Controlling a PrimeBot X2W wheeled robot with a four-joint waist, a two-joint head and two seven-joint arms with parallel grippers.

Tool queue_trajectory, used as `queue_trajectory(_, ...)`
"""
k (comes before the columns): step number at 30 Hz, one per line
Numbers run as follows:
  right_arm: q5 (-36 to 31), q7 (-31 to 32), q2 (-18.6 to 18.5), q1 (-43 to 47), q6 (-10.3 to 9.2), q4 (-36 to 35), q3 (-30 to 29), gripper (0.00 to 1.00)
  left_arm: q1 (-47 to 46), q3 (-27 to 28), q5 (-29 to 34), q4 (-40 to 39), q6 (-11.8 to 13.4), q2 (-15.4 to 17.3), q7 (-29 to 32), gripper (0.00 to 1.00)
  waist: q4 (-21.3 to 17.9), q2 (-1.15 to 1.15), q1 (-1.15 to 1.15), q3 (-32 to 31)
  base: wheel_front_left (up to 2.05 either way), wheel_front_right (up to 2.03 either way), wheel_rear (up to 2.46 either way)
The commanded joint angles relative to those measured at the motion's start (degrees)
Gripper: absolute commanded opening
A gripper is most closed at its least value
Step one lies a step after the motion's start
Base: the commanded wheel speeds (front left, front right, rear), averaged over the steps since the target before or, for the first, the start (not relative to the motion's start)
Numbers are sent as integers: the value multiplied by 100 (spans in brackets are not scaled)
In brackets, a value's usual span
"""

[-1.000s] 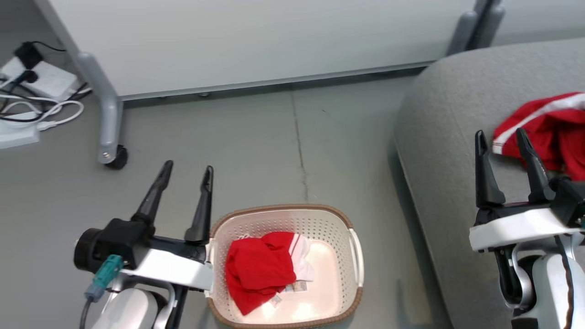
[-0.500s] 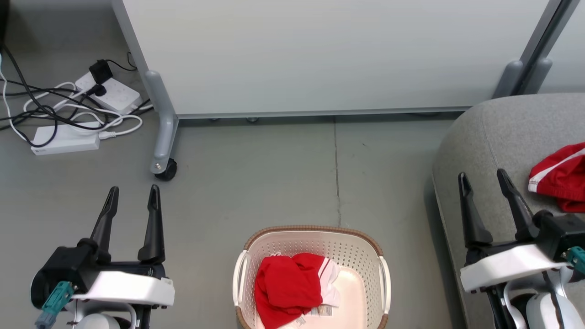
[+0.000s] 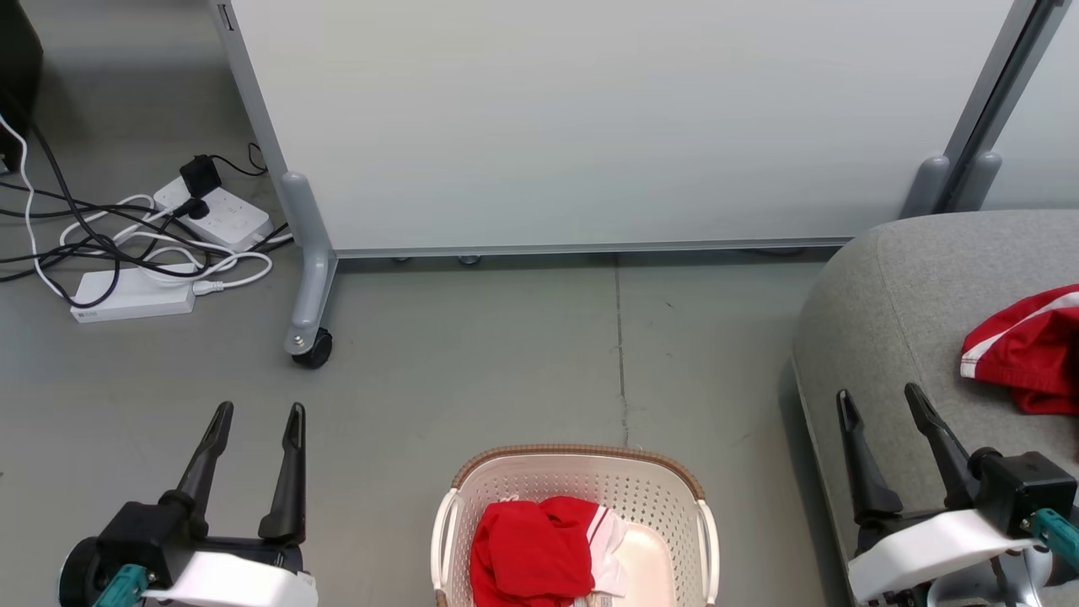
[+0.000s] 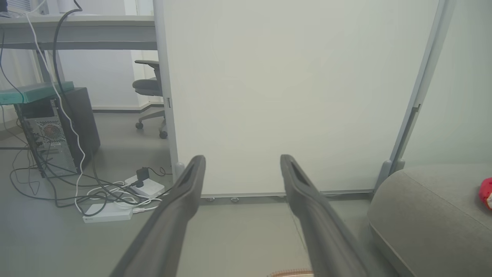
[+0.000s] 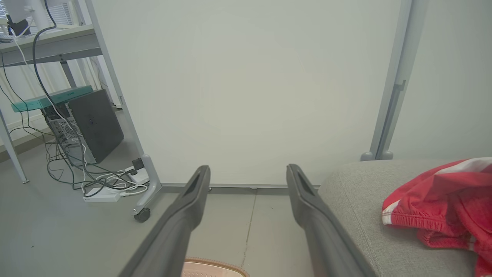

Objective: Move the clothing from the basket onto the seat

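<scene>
Left end effector (image 3: 260, 409) and right end effector (image 3: 877, 393): both spread, empty. Clothing (image 3: 531, 561) lies bunched in basket (image 3: 582, 453); one garment (image 3: 1024, 350) on seat (image 3: 910, 278). Lower your left end effector onto the bunch's crest, pinch deep, lift clear of the rim.

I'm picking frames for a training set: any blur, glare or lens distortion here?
Head view: sharp, evenly lit, no glare; the basket is cropped by the bottom edge. Left wrist view: the partition posts splay outward, wide-angle distortion; fingers of the left hand look soft up close. Right wrist view: the clothing on the seat is slightly soft.
</scene>
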Motion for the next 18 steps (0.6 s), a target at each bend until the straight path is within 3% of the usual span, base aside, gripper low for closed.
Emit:
queue_trajectory(1,-28,9,-29,57,1,-43,-8,100,56,-16,65,47,-23,56,-9,100,-5,0,0,-15,0,0,0)
queue_trajectory(18,66,40,-28,29,1,-5,59,100,-156,-174,131,430,10,98,58,100,-91,0,0,-70,0,0,0)
